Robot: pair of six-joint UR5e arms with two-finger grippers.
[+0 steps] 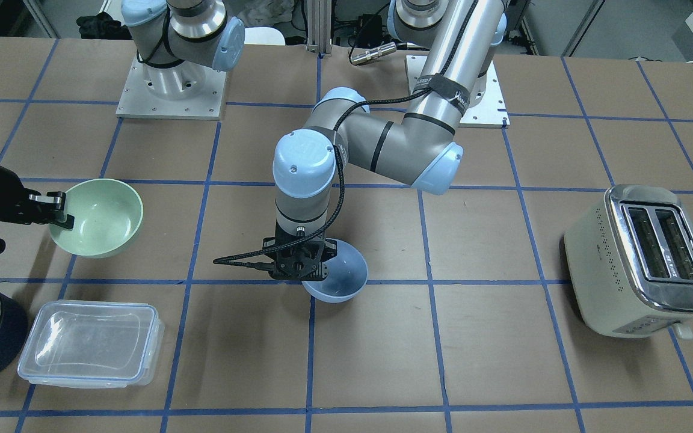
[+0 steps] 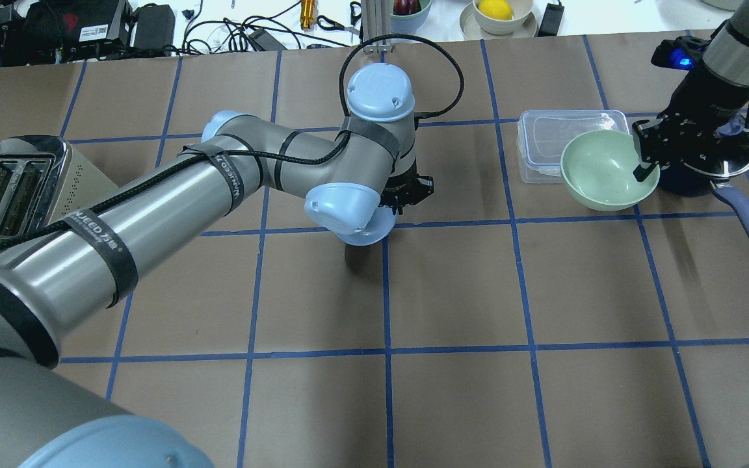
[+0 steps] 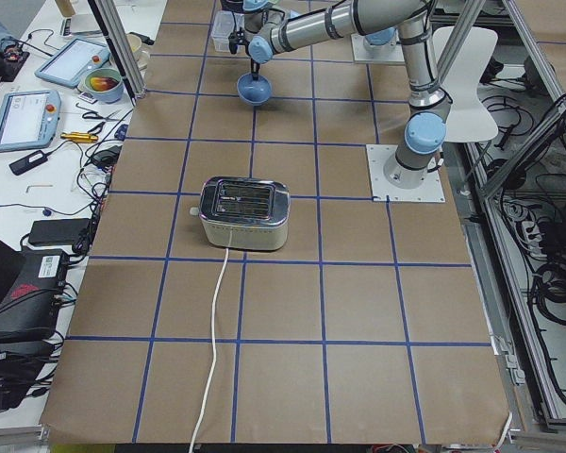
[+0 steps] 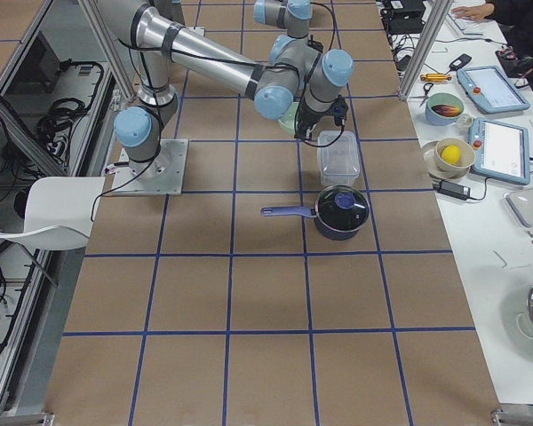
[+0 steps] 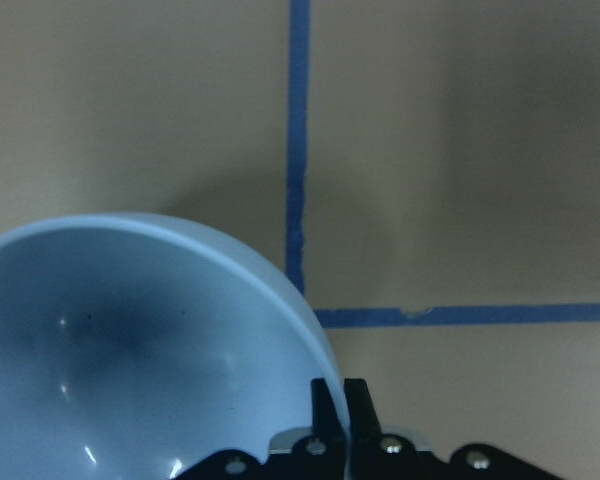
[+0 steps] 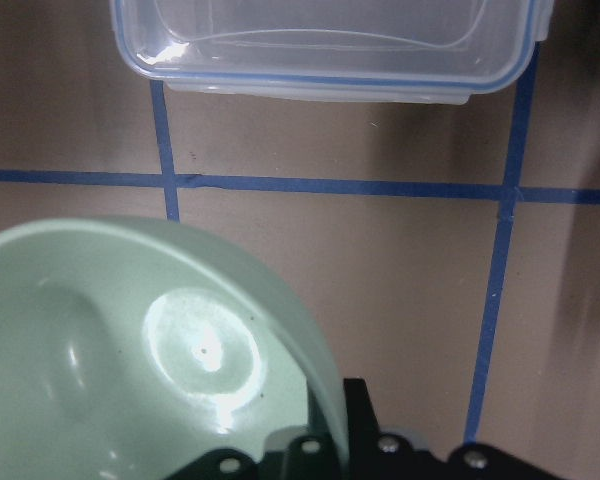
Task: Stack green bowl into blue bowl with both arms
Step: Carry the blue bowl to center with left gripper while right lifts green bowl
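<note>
Green bowl [image 2: 602,170] and blue bowl [image 1: 346,278] both read as thin, light, stiff plastic with a smooth glossy skin. So probably a bit slippery and prone to swinging or tilting when pinched at one spot; not fragile by the look of it. No handles, so the rim is the only sensible hold: one finger inside the wall, one outside. Both are taken that way. Right end effector [image 6: 342,425] is closed down on the green bowl's rim, at the bowl's 3 o'clock in the overhead view, jaws nearly together with only the wall between. That bowl hangs tilted, apparently off the desk [image 1: 382,361], out at about 2 o'clock of the desk. Overhead it overlaps the clear lidded container [image 2: 543,140] and is just beside the dark saucepan [image 2: 699,184]. Left end effector [image 5: 343,415] is likewise clamped on the blue bowl's rim, about 1 o'clock of the bowl overhead, one finger each side of the wall. That bowl is near desk centre, tilted, with a shadow under it, so I judge it lifted a little. Bowls well apart, nothing stacked yet. With one-point rim grips, slip or rotation is the likely risk when nesting. Toaster [image 1: 641,258] far off at 9 o'clock overhead, out of the way.
</note>
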